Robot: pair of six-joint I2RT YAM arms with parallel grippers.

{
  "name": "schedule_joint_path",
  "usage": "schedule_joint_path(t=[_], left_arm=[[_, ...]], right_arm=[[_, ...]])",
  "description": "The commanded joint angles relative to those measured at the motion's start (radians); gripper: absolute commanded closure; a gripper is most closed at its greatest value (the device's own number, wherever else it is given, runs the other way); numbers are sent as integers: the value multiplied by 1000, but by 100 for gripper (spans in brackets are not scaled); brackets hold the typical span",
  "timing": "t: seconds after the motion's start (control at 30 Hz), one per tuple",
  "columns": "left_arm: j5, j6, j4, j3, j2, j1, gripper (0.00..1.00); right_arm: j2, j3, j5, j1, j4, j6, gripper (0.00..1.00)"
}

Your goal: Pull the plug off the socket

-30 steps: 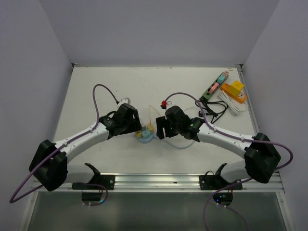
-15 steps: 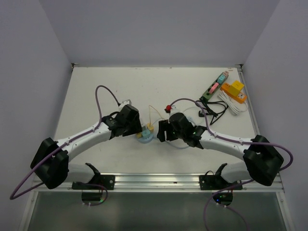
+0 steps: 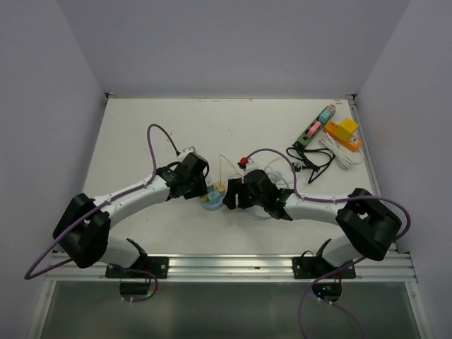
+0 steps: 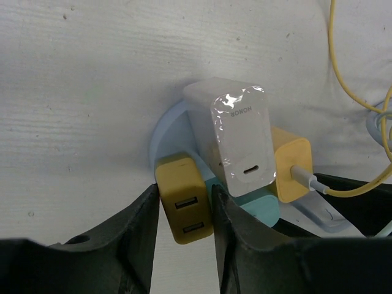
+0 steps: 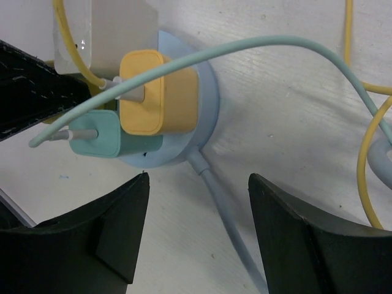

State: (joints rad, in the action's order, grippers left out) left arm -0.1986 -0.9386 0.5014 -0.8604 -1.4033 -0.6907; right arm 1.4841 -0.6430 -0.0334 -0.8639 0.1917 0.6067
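At the table's centre, the round pale-blue plastic socket hub (image 4: 166, 131) keeps every plug seated; the left gripper (image 4: 185, 193) clamps both flanks of the mustard two-port USB plug (image 4: 184, 211), so only the pull remains; the right gripper (image 5: 197, 184) hovers with jaws wide, holding nothing; a glossy white charger block (image 4: 236, 141) beside the mustard plug and a thin yellow cable (image 4: 343, 73) nearby may crowd the lift.
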Motion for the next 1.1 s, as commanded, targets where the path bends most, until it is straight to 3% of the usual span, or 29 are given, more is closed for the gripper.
schedule_joint_path(t=[0.0, 0.03, 0.13, 0.23, 0.5, 0.7, 1.07], left_arm=[[-30, -2, 6, -31, -13, -4, 62], [-33, 0, 5, -38, -13, -4, 73], [-38, 6, 6, -60, -13, -6, 90], [-38, 8, 2, -81, -16, -6, 100], [-19, -9, -49, -68, 16, 26, 100], [74, -28, -133, -23, 59, 120, 100], [168, -71, -238, 18, 105, 184, 100]], right_arm=[[14, 19, -6, -3, 106, 31, 31], [18, 25, -7, -1, 117, 48, 31], [42, 25, 0, -3, 149, 70, 31], [79, 22, 24, -3, 184, 106, 31], [108, 66, 108, 51, 296, 200, 32], [110, 77, 182, 91, 333, 237, 23], [180, 52, 293, 154, 451, 324, 23]])
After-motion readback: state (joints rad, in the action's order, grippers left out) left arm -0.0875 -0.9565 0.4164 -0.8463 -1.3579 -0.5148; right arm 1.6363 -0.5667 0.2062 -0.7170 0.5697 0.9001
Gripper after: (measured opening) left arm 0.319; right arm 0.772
